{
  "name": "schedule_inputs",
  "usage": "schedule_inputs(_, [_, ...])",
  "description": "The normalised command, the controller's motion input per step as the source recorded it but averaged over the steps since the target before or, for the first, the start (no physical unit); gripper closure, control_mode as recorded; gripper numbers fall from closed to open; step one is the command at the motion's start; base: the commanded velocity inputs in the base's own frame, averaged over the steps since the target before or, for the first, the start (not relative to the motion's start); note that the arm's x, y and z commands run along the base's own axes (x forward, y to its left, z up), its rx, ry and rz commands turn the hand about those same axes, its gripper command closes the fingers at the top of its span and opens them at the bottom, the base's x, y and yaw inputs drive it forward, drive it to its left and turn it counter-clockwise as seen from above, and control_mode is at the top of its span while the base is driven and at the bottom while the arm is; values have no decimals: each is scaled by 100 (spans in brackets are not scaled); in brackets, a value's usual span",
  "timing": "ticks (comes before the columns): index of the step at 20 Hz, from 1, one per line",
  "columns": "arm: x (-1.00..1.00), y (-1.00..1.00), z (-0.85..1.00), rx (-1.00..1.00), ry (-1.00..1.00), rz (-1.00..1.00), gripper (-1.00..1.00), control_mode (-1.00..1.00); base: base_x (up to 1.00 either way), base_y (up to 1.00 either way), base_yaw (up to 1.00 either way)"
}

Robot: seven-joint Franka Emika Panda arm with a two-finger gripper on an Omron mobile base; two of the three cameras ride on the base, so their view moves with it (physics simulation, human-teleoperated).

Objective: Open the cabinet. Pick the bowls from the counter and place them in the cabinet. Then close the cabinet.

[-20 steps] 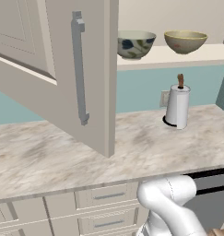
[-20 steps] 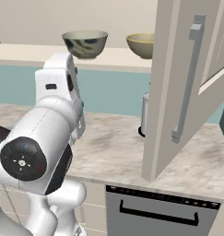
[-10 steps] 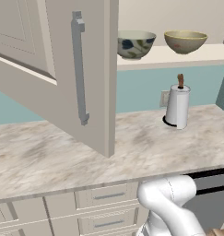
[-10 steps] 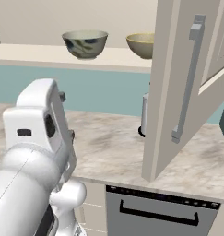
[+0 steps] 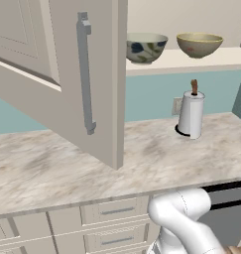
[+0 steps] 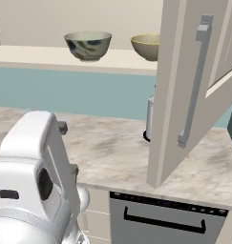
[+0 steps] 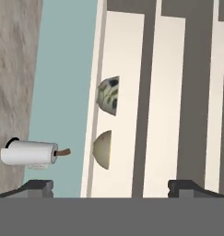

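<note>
- Beige doors of the cabinet [image 5: 52,59] stand swung wide. Both bowls sit inside on its lowest shelf [image 5: 201,60], up at one o'clock in the left base view.
- Greyish-white bowl [image 5: 146,47] and tan-yellow bowl [image 5: 199,44] stand side by side, near each other but apart, upright, close to the shelf edge.
- Over the last second the arm [image 6: 36,190] has sunk from standing tall near the shelf to a low crouch at seven o'clock in the right base view. Bowls and doors have not stirred.
- To my eye that means the placing is finished and the arm is pulling back; only the closing of the doors is left.
- Nothing of the task lies on the counter [image 5: 52,168]; a paper towel roll [image 5: 191,115] stands on it at three o'clock.
- In the hand view the gripper [image 7: 115,188] has its jaws spread as wide as they go, with nothing between them and touching nothing. It looks toward the two bowls from a distance.
- Next move, I'd guess, is to the long grey handle [image 5: 85,74] at eleven o'clock.
</note>
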Motion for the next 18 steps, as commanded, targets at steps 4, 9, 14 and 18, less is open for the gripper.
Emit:
schedule_inputs(4, [-66, -20, -12, 6, 0, -7, -100, -100, 0, 0, 0])
schedule_inputs(9, [-69, -34, -26, 9, 0, -7, -100, -100, 0, 0, 0])
schedule_inputs(14, [-15, -29, -2, 7, 0, 0, -100, -100, 0, 0, 0])
schedule_inputs(18, [0, -36, 0, 5, 0, 0, -100, -100, 0, 0, 0])
